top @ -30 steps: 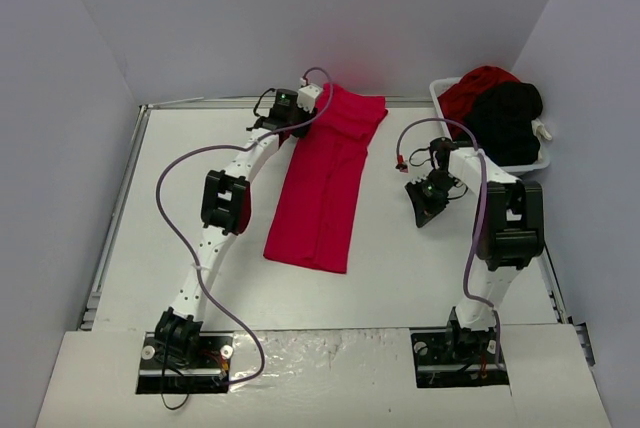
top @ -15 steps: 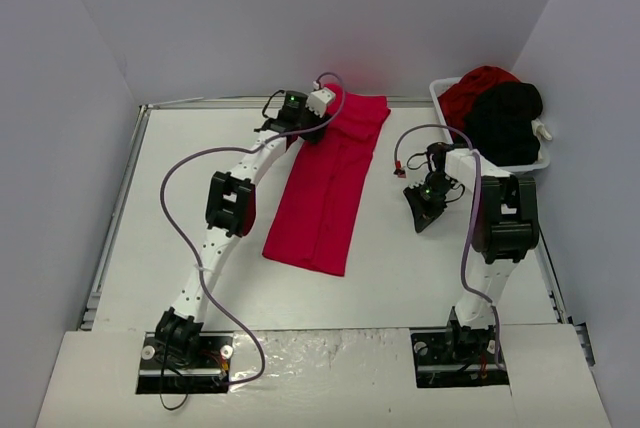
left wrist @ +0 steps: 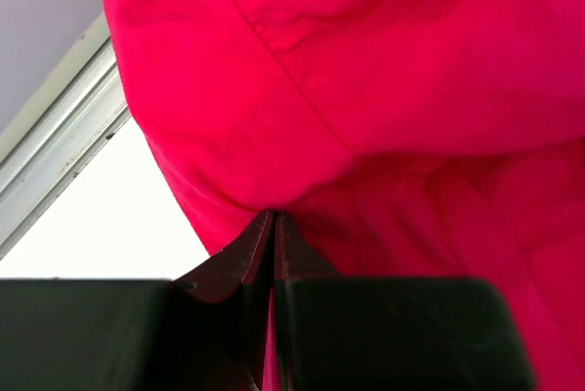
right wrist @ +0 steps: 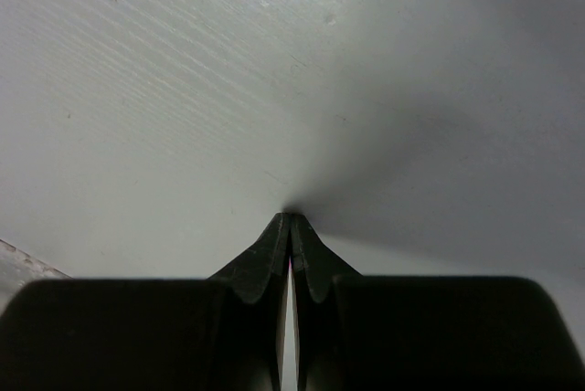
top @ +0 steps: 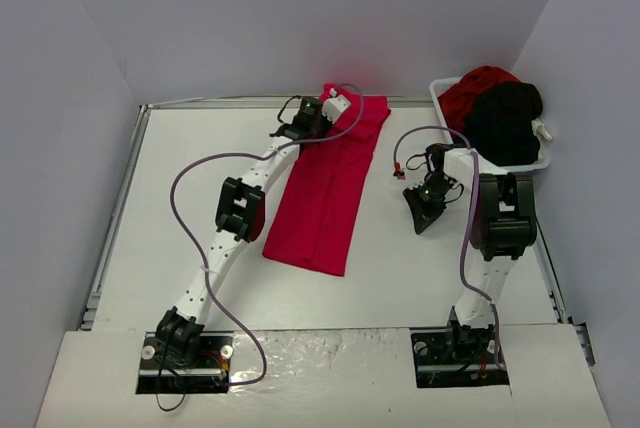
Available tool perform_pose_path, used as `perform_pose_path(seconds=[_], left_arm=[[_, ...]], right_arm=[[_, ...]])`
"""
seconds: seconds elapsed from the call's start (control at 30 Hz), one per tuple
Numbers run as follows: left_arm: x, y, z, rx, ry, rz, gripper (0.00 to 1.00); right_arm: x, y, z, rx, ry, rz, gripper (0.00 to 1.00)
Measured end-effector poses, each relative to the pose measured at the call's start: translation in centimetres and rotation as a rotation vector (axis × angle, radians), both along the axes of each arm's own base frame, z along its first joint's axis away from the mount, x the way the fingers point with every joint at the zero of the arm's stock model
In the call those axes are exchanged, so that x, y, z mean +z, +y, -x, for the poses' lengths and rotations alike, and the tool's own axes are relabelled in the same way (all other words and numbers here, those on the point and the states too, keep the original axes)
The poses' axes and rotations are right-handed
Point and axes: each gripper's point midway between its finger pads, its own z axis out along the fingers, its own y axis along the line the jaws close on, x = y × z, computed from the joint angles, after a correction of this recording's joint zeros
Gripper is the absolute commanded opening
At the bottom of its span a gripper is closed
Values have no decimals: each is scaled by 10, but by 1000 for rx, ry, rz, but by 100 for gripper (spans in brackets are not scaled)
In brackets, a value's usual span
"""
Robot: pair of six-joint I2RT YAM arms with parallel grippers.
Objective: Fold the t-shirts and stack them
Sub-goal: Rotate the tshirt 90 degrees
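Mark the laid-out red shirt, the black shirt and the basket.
laid-out red shirt (top: 322,203), top view, its middle.
black shirt (top: 505,118), top view, its middle.
basket (top: 438,90), top view, far-left rim corner.

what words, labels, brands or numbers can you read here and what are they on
None can be read. The red t-shirt, the white basket, the table, the left arm and the right arm show no legible print, label or number in any view.

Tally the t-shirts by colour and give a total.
Red: 2, the laid-out red t-shirt and the bundled red t-shirt in the basket (taken as one).
Black: 1, the black t-shirt, in the same basket.
Total: 3
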Motion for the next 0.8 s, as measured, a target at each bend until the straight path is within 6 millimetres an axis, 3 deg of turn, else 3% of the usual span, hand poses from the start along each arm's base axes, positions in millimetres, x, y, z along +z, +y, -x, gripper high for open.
perform_pose_path(seconds=[0.4, 0.8], left_arm=[[-1, 5, -2, 14, -59, -143, 2], [-5, 31, -6, 49, -61, -246, 2]], right_arm=[[0, -1, 1, 0, 4, 7, 0], [0, -1, 2, 4, 6, 9, 0]])
